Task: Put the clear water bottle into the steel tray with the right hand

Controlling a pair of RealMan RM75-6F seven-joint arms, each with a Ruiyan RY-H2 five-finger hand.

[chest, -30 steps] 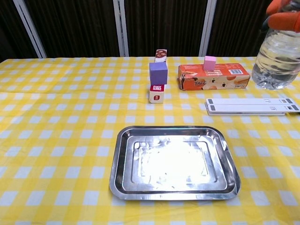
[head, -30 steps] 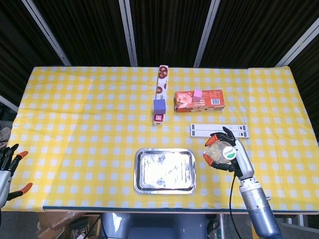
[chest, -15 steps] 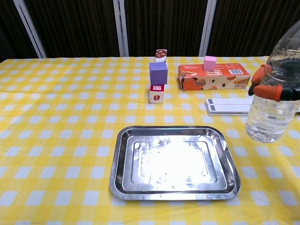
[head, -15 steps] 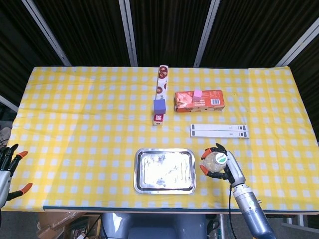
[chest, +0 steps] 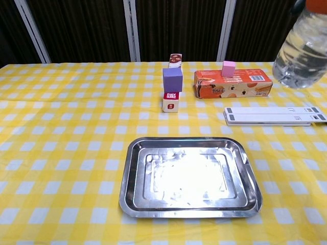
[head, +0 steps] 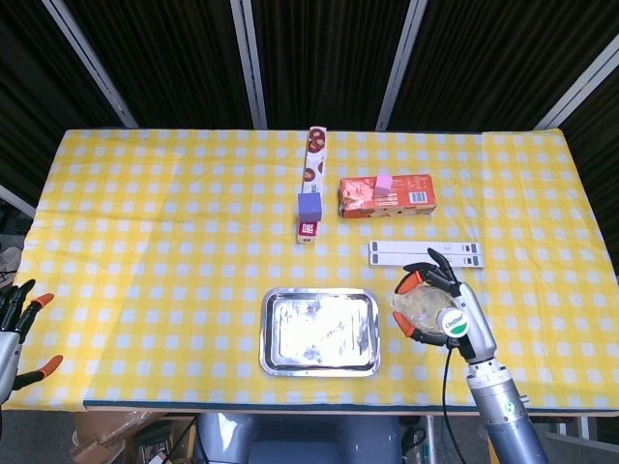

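My right hand (head: 435, 302) grips the clear water bottle (head: 424, 308) and holds it lifted in the air, just right of the steel tray (head: 320, 332). In the chest view the bottle (chest: 301, 48) hangs high at the top right edge, tilted, and only a sliver of an orange fingertip shows above it. The steel tray (chest: 190, 176) lies empty at the table's front centre. My left hand (head: 17, 329) hangs off the table's left front corner with its fingers spread and nothing in it.
Two white flat strips lie behind the bottle. An orange box (head: 385, 195) with a pink block on it stands further back. A purple cube on a small red-and-white box (head: 309, 215) and a long biscuit box (head: 314, 154) stand behind the tray.
The right hand has raised the bottle again: half a second ago it hung low by the tray's right side, now it is high at the chest view's top edge.
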